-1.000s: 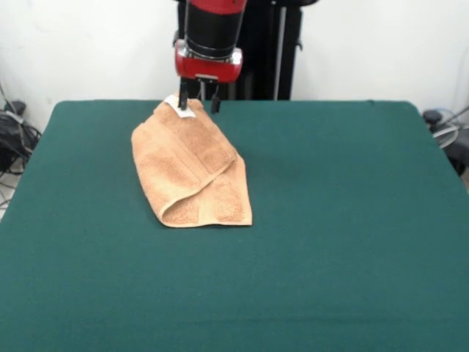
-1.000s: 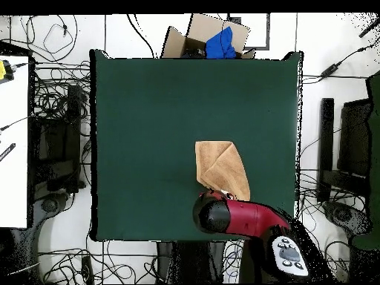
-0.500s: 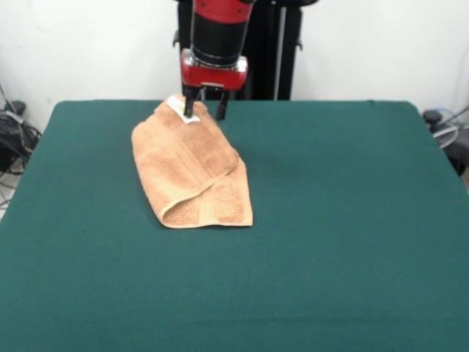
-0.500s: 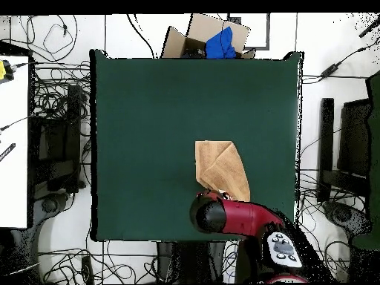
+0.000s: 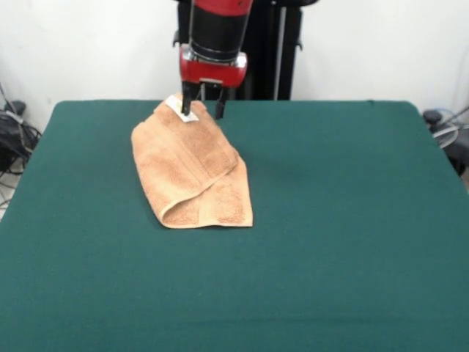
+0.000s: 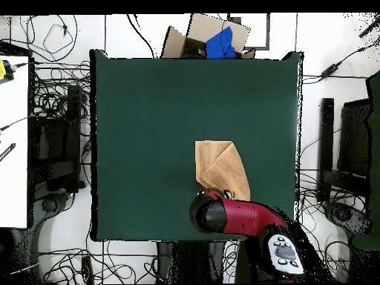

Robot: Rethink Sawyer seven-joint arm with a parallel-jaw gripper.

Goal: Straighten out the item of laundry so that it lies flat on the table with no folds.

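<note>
Front view: gripper [image 5: 202,108] hangs at the far tip of the folded towel [image 5: 192,165], its two fingers spread, nothing clamped between them. One finger [image 5: 185,103] sits over the small white tag [image 5: 179,108]; contact cannot be told. The towel lies doubled over, running from the gripper toward the camera on the green table [image 5: 352,220]. Overhead view: red arm [image 6: 237,216] hides the gripper, but shows the towel [image 6: 220,168] as a folded wedge just beyond the arm, near the table [image 6: 148,111] edge.
</note>
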